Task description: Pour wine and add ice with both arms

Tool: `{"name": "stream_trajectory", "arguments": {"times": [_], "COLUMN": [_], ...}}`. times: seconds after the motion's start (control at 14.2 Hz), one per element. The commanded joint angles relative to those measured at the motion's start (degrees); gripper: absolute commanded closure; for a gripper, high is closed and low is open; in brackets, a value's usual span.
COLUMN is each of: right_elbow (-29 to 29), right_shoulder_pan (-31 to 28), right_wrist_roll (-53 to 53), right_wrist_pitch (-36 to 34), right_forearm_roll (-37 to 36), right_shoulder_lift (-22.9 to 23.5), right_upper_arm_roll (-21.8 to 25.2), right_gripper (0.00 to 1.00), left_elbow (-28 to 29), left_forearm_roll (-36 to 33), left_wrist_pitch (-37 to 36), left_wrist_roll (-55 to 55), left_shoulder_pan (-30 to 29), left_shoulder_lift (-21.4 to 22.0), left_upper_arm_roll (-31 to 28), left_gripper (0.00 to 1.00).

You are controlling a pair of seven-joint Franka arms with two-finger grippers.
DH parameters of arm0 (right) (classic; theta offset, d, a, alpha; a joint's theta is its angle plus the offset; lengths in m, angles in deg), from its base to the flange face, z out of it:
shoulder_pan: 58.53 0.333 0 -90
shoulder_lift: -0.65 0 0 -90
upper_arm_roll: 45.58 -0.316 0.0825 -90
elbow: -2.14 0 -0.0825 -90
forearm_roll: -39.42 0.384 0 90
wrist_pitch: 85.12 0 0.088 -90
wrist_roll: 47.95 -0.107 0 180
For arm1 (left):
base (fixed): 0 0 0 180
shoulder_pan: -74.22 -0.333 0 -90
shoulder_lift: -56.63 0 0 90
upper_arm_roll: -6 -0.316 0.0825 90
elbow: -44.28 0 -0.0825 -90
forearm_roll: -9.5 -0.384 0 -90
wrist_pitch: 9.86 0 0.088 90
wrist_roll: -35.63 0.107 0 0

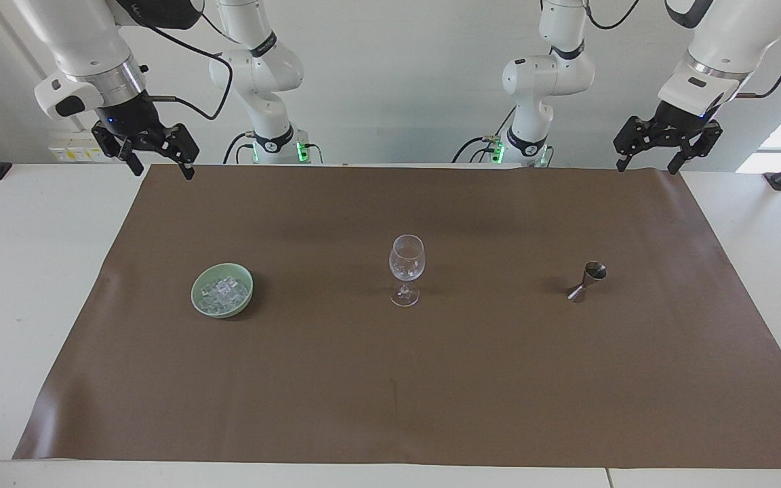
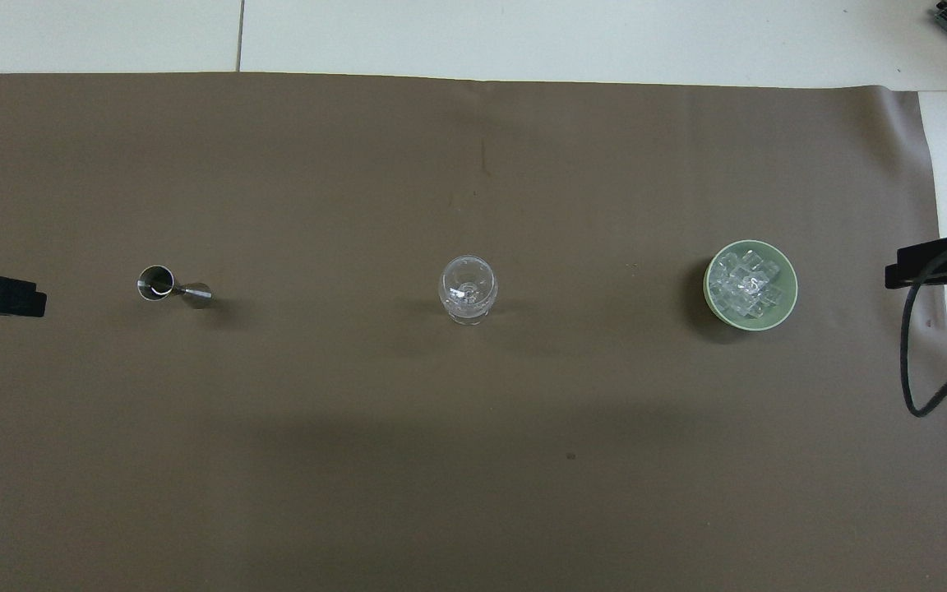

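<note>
Only facing view shows both left gripper (image 1: 647, 160) and right gripper (image 1: 162, 168) spread

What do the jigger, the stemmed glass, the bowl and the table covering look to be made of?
Jigger: dark polished metal, probably steel, with bright glints on its cones.
Wine glass: clear glass or plastic; the mat shows through it.
Bowl: pale green, smooth and opaque, likely glazed ceramic or plastic.
Ice: clear glassy cubes; real or imitation cannot be told.
Mat: matte brown sheet, perhaps paper or vinyl.

White table (image 1: 24, 271); brown mat (image 1: 390, 379) covers most.
</note>
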Motion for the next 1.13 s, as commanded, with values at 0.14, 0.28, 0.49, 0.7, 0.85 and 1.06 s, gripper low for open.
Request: {"name": "stream_trajectory", "arguments": {"times": [0.14, 0.28, 0.49, 0.7, 0.85, 1.06], "right_elbow": [-1.7, -1.7, -1.7, -1.7, -1.8, -2.1], "right_shoulder_pan": [-0.4, -0.4, -0.4, -0.4, -0.4, -0.3], "right_wrist_roll": [1.1, 1.1, 1.1, 1.1, 1.3, 0.9], "right_wrist_pitch": [-0.2, -0.2, -0.2, -0.2, 0.3, 1.4], "right_forearm_roll": [0.1, 0.1, 0.1, 0.1, 0.0, -0.9], "right_shoulder_lift": [-1.7, -1.7, -1.7, -1.7, -1.7, -1.8], "right_upper_arm_roll": [-0.4, -0.4, -0.4, -0.4, -0.4, -0.4], "right_gripper": [0.00, 0.00, 0.00, 0.00, 0.00, 0.00], "left_elbow": [3.6, 4.0, 4.7, 4.2, 4.2, 3.1], "left_forearm_roll": [-0.8, -0.8, -0.7, -0.3, 0.0, 2.1], "left_wrist_pitch": [-0.3, 0.3, 0.6, 1.2, 1.4, 0.8], "left_wrist_roll": [0.2, 0.6, -0.3, 0.0, 0.0, -0.2], "left_shoulder_pan": [0.9, 0.9, 1.5, 1.5, 1.5, 0.6], "left_shoulder_lift": [2.8, 3.0, 3.4, 3.0, 2.9, 1.1], "left_upper_arm_roll": [-0.1, 0.0, 0.0, 0.0, 0.0, -0.2], "left_gripper": [0.00, 0.00, 0.00, 0.00, 0.00, 0.00]}}
